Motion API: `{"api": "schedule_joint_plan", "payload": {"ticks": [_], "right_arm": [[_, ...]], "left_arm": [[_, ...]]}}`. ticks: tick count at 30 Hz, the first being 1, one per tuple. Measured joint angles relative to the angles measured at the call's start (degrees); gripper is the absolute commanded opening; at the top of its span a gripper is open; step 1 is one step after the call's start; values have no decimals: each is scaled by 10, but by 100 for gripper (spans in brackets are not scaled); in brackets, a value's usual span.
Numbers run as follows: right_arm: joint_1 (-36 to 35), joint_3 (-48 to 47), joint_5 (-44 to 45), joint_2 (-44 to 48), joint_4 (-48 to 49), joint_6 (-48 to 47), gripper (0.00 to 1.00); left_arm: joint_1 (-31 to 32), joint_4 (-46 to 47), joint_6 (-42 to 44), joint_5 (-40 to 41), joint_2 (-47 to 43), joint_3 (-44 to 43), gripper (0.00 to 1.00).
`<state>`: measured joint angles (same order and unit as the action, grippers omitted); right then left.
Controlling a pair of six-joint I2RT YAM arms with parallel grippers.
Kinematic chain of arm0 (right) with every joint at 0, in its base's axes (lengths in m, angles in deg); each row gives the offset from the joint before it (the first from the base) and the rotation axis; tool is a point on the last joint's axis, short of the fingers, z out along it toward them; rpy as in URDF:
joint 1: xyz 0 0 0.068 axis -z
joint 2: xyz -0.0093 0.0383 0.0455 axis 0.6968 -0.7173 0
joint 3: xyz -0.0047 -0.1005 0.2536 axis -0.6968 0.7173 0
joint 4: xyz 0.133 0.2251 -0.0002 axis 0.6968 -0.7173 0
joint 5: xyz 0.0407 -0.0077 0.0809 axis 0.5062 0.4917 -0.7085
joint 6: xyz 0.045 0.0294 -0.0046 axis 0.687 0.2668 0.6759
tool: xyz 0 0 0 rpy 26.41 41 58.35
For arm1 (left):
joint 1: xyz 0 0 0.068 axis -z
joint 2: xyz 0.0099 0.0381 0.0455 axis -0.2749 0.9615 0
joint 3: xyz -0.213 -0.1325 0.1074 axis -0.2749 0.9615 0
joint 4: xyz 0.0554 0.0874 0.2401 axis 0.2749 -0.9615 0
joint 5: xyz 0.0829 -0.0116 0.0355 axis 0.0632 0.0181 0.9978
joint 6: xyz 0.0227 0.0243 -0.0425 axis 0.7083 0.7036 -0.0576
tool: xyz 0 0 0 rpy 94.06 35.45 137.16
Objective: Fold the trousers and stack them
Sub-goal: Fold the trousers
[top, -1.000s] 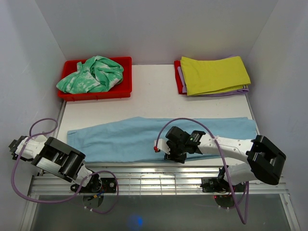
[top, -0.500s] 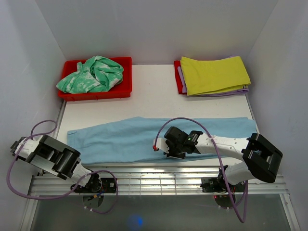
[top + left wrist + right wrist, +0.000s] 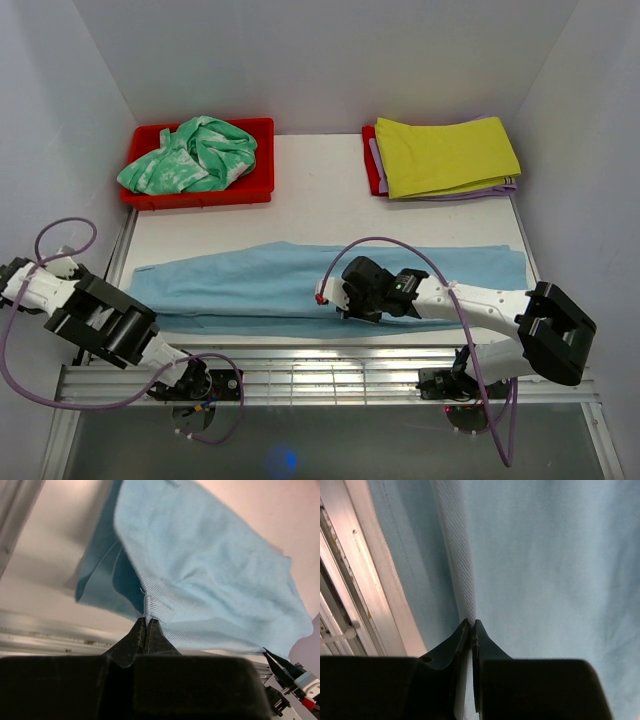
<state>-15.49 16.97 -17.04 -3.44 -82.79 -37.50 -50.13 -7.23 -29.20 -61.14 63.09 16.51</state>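
Left gripper [image 3: 146, 621] and right gripper [image 3: 471, 624] both clamped on the trousers [image 3: 250, 285].
The left gripper's 2 fingers were pressed together on a bunched fold at the left end of the cloth. The right gripper pinched a raised ridge of it near mid-length, at the near edge. The trousers lay lengthwise, left to right, across the near part of the table [image 3: 320, 190]. At the far left, a red tray [image 3: 262, 127] held a mint-green-and-white garment [image 3: 190, 155]. At the far right lay a folded yellow-green cloth [image 3: 445, 155].
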Motion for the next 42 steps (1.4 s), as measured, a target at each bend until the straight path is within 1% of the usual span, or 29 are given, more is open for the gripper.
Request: {"api": "schedule_joint_plan", "payload": {"ticks": [3,6,8,10,12,13,15,17,21,24,27,32,38,40,42], "right_arm": [[11,-16,3,9,12,-2,8],[32,-33,7,11,17,-4,8],[46,-40,10,11,19,-5,8],[52,-44,10,12,26,-4,8],[53,-44,8,13,32,-4,8],[53,-42,5,13,34,-4,8],[53,-33,2,13,36,-4,8],[53,-20,-3,9,36,-4,8],[51,-10,-19,-19,34,-5,8],[47,-10,-29,-50,37,-6,8],[42,-10,-33,-71,43,-6,8],[37,-9,-33,-72,52,-6,8],[33,-6,-35,-71,67,-6,8],[33,-6,-35,-69,67,-6,8],[33,-6,-35,-64,62,-6,8]], "left_arm": [[37,-16,-21,-40,37,-73,0],[86,-20,-39,-80,64,-143,0],[116,-18,-45,-121,71,-190,0],[128,-2,-40,-160,57,-210,0],[126,16,-26,-176,28,-201,0],[124,32,-15,-177,8,-183,0],[117,57,8,-169,-33,-127,0],[111,75,28,-150,-47,-72,0],[105,127,38,-81,-11,32,0],[102,158,36,-35,25,65,0],[99,176,36,-13,32,67,0],[100,167,47,-14,31,41,0],[99,76,106,-92,29,-54,0],[99,49,134,-101,21,-66,1],[96,25,170,-92,13,-66,9]]}}
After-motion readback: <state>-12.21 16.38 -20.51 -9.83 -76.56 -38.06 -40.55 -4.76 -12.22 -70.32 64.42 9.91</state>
